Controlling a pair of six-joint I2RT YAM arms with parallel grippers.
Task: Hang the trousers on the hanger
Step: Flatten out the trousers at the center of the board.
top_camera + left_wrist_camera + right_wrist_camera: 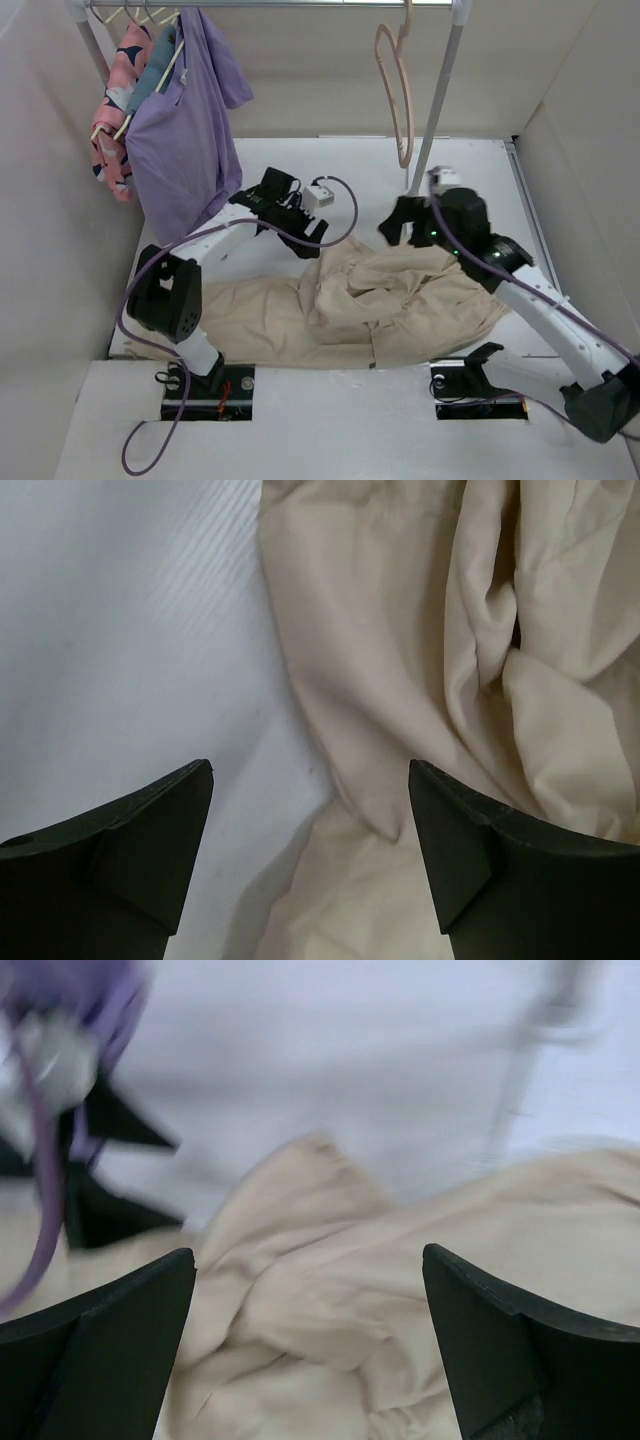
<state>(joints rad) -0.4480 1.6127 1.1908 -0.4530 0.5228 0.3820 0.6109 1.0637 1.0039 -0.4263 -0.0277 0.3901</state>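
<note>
Directly beneath both claws: trousers (pixel 370 305), flat on the white table (pixel 470 170), crumpled, long axis crosswise to the arms' reach. One end trailing past the left claw's outer side, bunched heap between the two claws. Not yet lifted, not on the hanger (pixel 395 90).

Hanger found bare on the rail (pixel 300 4), above and beyond the right gripper (pixel 398 228), well apart from the left gripper (pixel 305 238); judged nearer the right arm.

Left gripper spread wide, nothing between the fingers. By the wrist view, poised over the cloth's edge: bare table under one finger, folded cloth under the other.

Right gripper likewise spread wide and empty, hovering over a raised fold, cloth directly below and between the fingers.

Judged: either claw able to drop straight onto cloth. Waistband and leg ends not told apart from these views.

Off to the left claw's far side: purple shirt (pixel 185 120) and pink patterned garment (pixel 115 100) on wooden hangers (pixel 172 68), apart from the work.
</note>
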